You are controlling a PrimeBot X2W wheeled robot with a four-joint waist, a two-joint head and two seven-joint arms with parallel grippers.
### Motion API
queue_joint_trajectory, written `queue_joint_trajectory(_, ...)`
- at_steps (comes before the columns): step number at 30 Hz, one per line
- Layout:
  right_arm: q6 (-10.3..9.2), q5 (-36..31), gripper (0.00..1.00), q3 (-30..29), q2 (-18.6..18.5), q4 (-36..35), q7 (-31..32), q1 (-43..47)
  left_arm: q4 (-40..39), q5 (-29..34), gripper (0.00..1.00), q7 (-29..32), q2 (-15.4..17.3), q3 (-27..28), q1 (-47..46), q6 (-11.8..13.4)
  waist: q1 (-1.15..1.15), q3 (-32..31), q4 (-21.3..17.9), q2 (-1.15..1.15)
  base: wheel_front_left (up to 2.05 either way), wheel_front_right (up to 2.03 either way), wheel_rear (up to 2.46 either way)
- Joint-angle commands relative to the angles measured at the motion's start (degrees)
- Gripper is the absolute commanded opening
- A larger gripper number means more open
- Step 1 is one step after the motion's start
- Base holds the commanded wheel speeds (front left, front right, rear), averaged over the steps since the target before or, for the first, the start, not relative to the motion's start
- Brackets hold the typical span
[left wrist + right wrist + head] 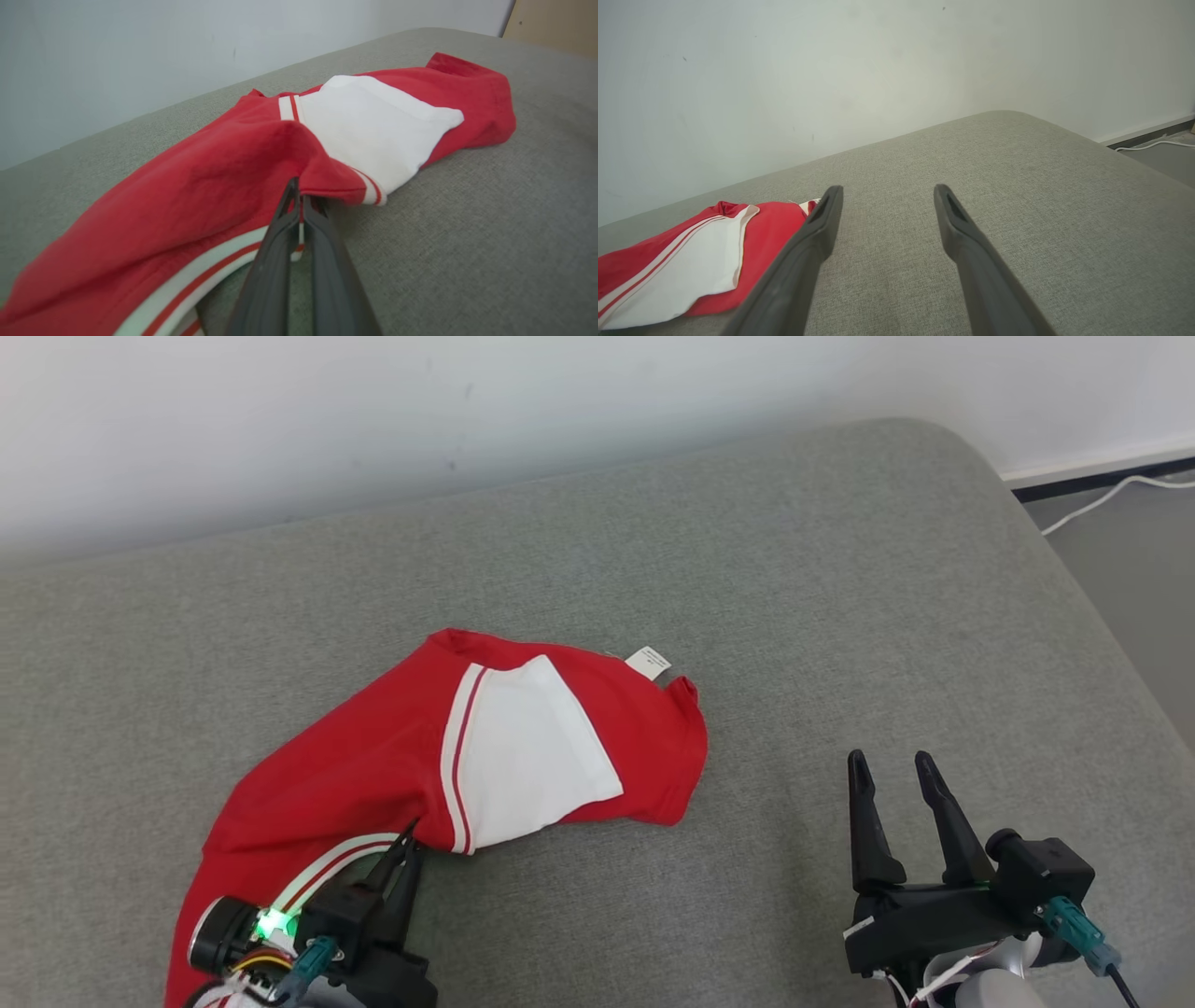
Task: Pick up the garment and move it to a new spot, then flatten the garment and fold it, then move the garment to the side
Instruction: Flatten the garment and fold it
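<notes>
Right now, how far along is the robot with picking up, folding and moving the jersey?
Early. Done: the left gripper has shut on the garment at its striped edge. In hand: the pick-up; the garment lies crumpled on the grey cushion. Left: moving, flattening, folding, setting aside. The right gripper waits open, apart.

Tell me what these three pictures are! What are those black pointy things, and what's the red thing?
They come from a robot with two arms. The top picture is from its head, looking down at a grey cushion. The other two are from cameras on its wrists. The black pointy things are its grippers, like fingers. The left gripper is pinched shut on the edge of a red and white jersey that lies crumpled on the cushion. The right gripper is open, holds nothing, and waits over bare cushion. A white cable lies on the floor.
</notes>
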Motion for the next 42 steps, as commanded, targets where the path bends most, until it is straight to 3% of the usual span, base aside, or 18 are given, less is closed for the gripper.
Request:
queue_joint_trajectory(1, 0.00, 0.44, 1.00, -0.16, -0.11, 0.02, -0.08, 0.78, -2.12, -0.75, 0.00, -0.31, 0.07, -0.02, 1.45, -0.17, 0.00, -0.48, 0.91, 0.00, 0.00, 0.00, 0.00)
queue_joint_trajectory(10, 0.00, 0.22, 1.00, -0.42, -0.11, 0.30, -0.07, 1.14, -13.56, -2.78, 0.00, -0.32, 2.67, 1.30, 2.71, -1.89, 0.00, -1.22, 4.74, 0.00, 0.00, 0.00, 0.00)
queue_joint_trajectory(16, 0.00, 0.55, 1.00, 0.28, -0.11, 0.59, -0.07, 0.49, -14.15, -2.87, 0.00, 0.39, 5.27, 2.38, -0.77, -3.40, 0.00, -1.19, 5.30, 0.00, 0.00, 0.00, 0.00)
queue_joint_trajectory(30, 0.00, 2.08, 1.00, 1.20, -0.09, 0.28, -0.07, -1.53, -2.11, -6.93, 0.00, 1.61, 14.16, 7.04, -14.25, -6.60, 0.00, 3.33, -1.15, 0.00, 0.00, 0.00, 0.00)
queue_joint_trajectory(42, 0.00, 3.07, 1.00, 2.21, -0.12, 0.07, -0.07, -3.17, 14.52, -8.85, 0.00, 0.69, 20.79, 4.58, -23.93, -7.91, 0.00, 6.87, -5.06, 0.00, 0.00, 0.00, 0.00)
